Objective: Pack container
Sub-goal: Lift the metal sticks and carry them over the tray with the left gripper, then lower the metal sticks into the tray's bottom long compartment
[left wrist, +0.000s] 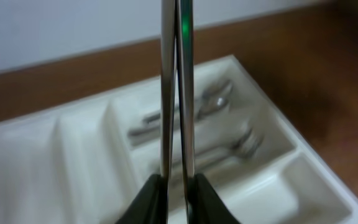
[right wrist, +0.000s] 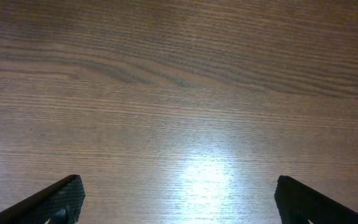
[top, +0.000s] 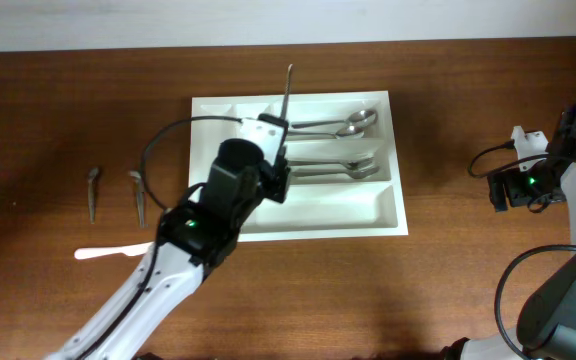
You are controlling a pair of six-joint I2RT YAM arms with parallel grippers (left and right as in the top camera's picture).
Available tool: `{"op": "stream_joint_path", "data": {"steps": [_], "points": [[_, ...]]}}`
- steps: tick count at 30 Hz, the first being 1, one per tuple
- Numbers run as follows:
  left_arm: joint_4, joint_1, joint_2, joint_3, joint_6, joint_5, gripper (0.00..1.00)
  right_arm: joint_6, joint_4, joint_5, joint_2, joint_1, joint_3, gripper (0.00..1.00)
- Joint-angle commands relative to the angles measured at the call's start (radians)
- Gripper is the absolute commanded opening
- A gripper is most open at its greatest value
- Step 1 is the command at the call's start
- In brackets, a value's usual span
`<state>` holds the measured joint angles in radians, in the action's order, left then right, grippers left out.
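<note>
Left gripper (left wrist: pixel 178 190) clamped on upright metal utensil (left wrist: pixel 168 93) above tray (top: pixel 338 207) | tray mid-table, spoons (top: pixel 353 124) in far slot, forks (top: pixel 353 168) in middle | right gripper (right wrist: pixel 179 196) wide open over table (right wrist: pixel 179 74), far right

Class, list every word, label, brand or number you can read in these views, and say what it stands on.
None: no readable text shows on the container, the cutlery in it, the table or anything else in any view.
</note>
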<state>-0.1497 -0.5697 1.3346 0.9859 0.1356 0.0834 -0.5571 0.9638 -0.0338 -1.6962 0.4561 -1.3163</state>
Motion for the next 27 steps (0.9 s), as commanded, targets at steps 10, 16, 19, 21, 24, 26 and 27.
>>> {"op": "stream_joint_path", "data": {"steps": [10,16,19,21,24,26,27], "points": [[0.139,-0.093,0.208,0.01,0.281,-0.14,0.16,0.001,0.0,0.002,0.001,0.003,0.0,0.99],[0.145,-0.11,0.271,0.01,0.529,-0.14,0.06,0.001,0.0,0.002,0.001,0.002,0.0,0.99],[0.177,-0.11,0.277,0.01,0.692,-0.14,0.06,0.001,0.0,0.002,0.001,0.003,0.0,0.99],[0.218,-0.11,0.277,0.01,0.809,-0.14,0.06,0.001,0.0,0.002,0.001,0.003,0.0,0.99],[0.253,-0.11,0.277,0.01,0.999,-0.14,0.07,0.001,0.0,0.002,0.001,0.002,0.0,0.99],[0.26,-0.11,0.277,0.01,1.121,-0.14,0.08,0.001,0.0,0.002,0.001,0.002,0.0,0.99],[0.263,-0.11,0.277,0.01,1.165,-0.14,0.08,0.001,0.0,0.002,0.001,0.002,0.0,0.99]]}}
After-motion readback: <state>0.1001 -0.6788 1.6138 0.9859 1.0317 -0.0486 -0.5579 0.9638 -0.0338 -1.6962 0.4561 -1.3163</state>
